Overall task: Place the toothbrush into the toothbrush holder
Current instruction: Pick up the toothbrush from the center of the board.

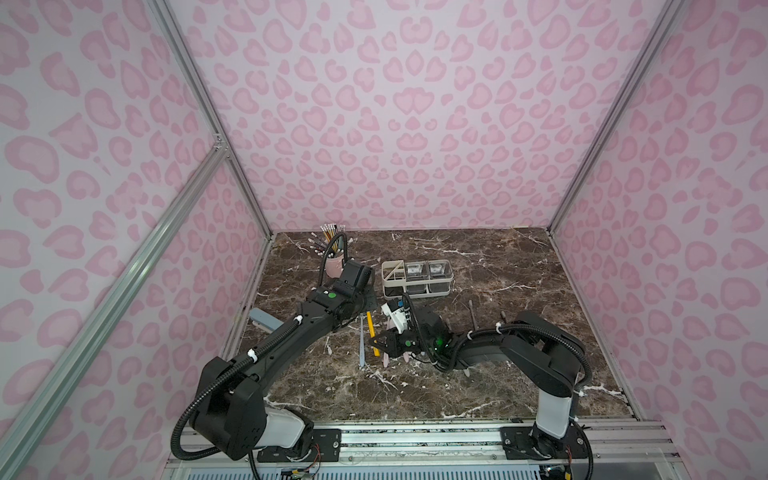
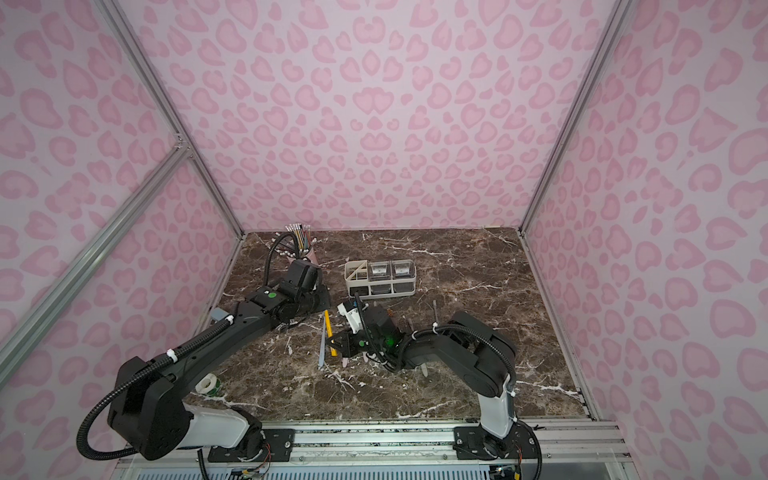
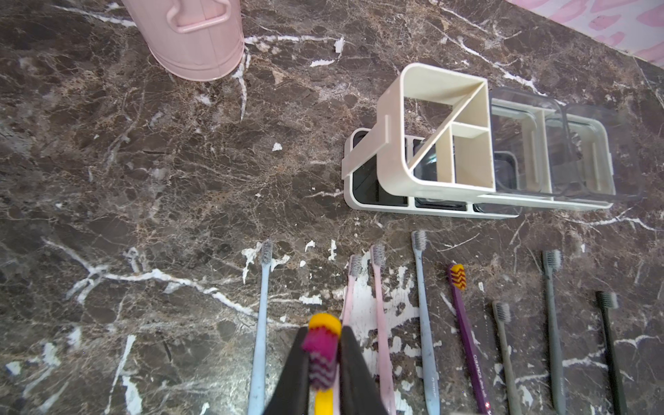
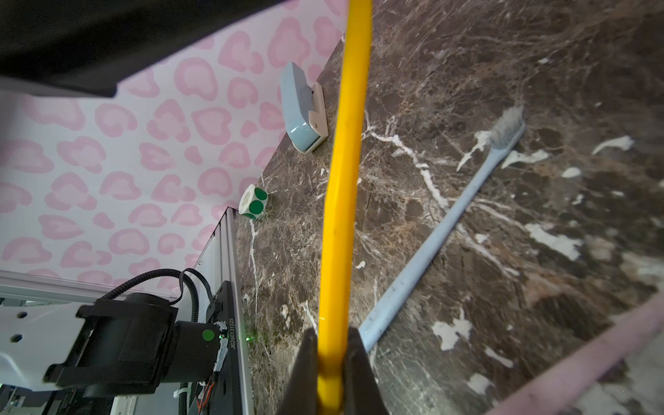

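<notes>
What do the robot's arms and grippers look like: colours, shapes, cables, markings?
Left arm and right arm: black, a white segment near the base, a ribbed black cable, white ties, a round green sticker. Left gripper and right gripper: flat black fingers.

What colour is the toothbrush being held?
The toothbrush is yellow with magenta zigzag bristles, clearest in the left wrist view.

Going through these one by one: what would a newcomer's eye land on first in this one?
The bright yellow toothbrush in mid-scene, gripped by both arms at once: the left gripper is shut on its bristle head, and the right gripper is shut on its handle. Just behind it stands the white toothbrush holder, its slots empty. A row of other toothbrushes lies in front of the holder.
</notes>
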Tool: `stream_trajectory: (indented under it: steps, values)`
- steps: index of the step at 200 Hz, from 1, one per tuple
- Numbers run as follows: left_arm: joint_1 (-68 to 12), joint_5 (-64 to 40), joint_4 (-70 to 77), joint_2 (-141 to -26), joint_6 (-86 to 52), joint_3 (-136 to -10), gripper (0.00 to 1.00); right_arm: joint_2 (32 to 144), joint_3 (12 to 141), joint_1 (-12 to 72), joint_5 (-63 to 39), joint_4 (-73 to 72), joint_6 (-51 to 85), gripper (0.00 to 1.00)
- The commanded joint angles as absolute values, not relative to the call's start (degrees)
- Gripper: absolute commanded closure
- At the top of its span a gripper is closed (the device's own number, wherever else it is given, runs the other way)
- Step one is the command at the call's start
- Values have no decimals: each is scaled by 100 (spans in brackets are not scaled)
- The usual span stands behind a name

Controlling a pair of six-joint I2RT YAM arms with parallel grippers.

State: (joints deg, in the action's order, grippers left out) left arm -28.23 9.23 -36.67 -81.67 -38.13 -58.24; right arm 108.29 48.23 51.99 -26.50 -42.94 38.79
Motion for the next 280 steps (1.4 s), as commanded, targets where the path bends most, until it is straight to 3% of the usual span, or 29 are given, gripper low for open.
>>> stream_trajectory:
  steps: [1, 34, 65, 80, 113, 204, 228, 280]
  values:
    - [-2822, 976, -3430, -8156, -3856, -5879, 85, 10795, 4948, 5226, -2956, -4731, 3595, 100]
    - [-2826, 1025, -3583, -8130, -3834, -5990, 66, 10673, 4939, 5226, -2863, -4559, 3502, 100]
    - [-2814, 1238, -3998, -8044, -3681, -6304, 21, 10574, 4876, 5221, -2839, -4427, 3358, 100]
    - [-2804, 1305, -4289, -8074, -3558, -6545, 12, 10559, 4821, 5225, -2839, -4403, 3303, 100]
    - [-2797, 1239, -4726, -8086, -3368, -6805, 14, 10531, 4670, 5223, -2769, -4347, 3155, 100]
    - [-2669, 418, -4760, -8275, -3129, -6614, 38, 10371, 4633, 5316, -2576, -4087, 2786, 100]
    - [-2620, 296, -4742, -8297, -3125, -6615, 51, 10417, 4611, 5344, -2534, -4127, 2790, 100]
    - [-2463, -73, -4623, -8183, -3145, -6392, 57, 10435, 4525, 5351, -2487, -4284, 2826, 100]
